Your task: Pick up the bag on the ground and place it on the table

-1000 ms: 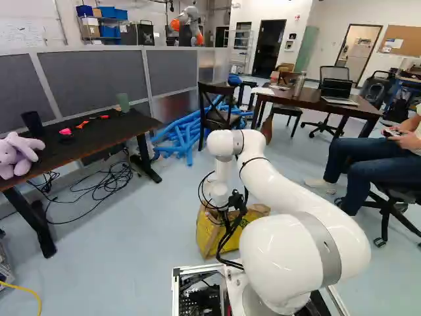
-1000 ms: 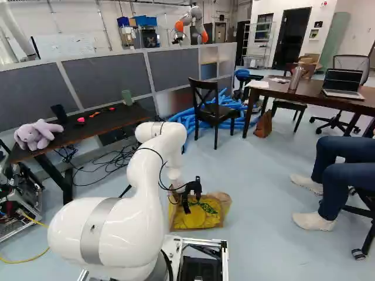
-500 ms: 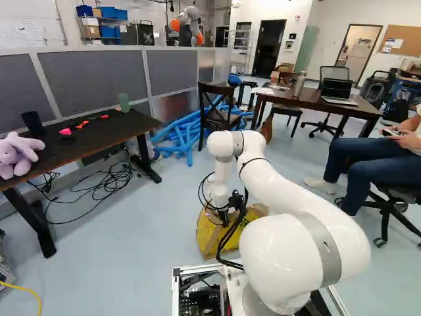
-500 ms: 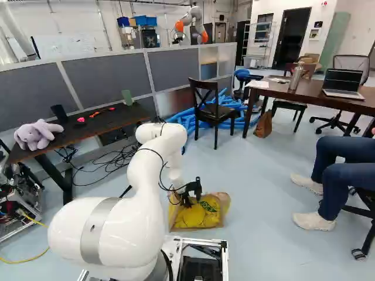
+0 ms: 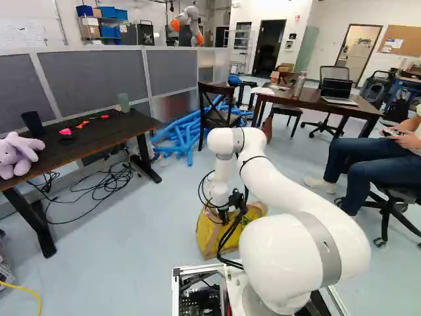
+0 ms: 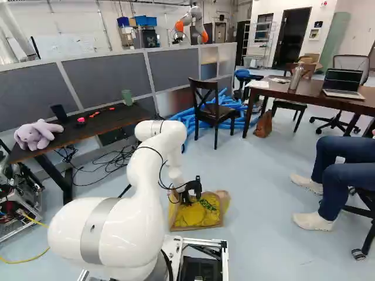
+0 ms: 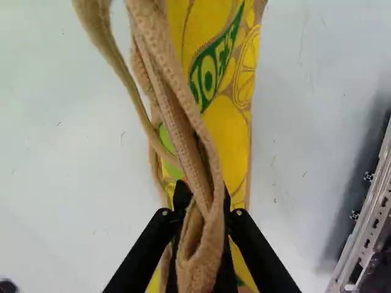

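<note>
On the floor just ahead of the base stands the yellow and tan bag [image 6: 202, 218], its top pinched at the gripper. My gripper [image 6: 187, 201] is low over the bag's rim in the right base view. In the wrist view the gripper [image 7: 204, 196] is shut on the bag's tan rim and handle cloth, which bunches between both fingers. The bag's printed yellow side [image 7: 232, 131] stretches out ahead of the fingers. Part of the bag is behind the arm in the left base view. The dark table [image 6: 111, 121] is at the left, and a brown table [image 6: 275, 92] at the right.
A plush elephant [image 5: 16, 155], cups and small pink and orange things are on the dark table; cables lie below. Blue tubes [image 5: 177, 138] and a dark chair [image 6: 214, 108] are farther ahead. A seated person is at the right. Another robot [image 6: 192, 24] stands behind the partition.
The gripper has closed on the bag's rim, drawing its top together and creasing its yellow side. The arm has shifted only slightly; the base has stayed still.
</note>
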Tool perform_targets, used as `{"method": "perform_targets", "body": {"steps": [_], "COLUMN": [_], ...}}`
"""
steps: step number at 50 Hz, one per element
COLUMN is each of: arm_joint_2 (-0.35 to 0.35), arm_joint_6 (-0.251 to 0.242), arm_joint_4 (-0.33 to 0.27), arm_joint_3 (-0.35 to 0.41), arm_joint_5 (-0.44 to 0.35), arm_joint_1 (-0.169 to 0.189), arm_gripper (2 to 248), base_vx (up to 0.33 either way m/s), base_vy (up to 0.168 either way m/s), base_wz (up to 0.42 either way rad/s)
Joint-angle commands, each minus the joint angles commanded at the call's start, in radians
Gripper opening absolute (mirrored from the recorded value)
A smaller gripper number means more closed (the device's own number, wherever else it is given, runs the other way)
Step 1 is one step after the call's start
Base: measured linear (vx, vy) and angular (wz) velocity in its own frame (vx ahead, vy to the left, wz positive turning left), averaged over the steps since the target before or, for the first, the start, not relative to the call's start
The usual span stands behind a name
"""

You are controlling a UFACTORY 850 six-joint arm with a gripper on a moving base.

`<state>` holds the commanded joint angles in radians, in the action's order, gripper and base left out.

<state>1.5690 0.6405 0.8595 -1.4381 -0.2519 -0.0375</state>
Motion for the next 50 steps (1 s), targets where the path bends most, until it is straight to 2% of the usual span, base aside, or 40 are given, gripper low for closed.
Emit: {"method": "perform_targets", "body": {"steps": [50], "arm_joint_2": [-0.189], "arm_joint_6": [0.0], "arm_joint_4": [0.0], "arm_joint_3": [0.163], "arm_joint_5": [0.011], "arm_joint_1": [-0.021], "arm_gripper": [35], "base_vx": [0.0], "base_vy": [0.0], "base_wz": [0.0]}}
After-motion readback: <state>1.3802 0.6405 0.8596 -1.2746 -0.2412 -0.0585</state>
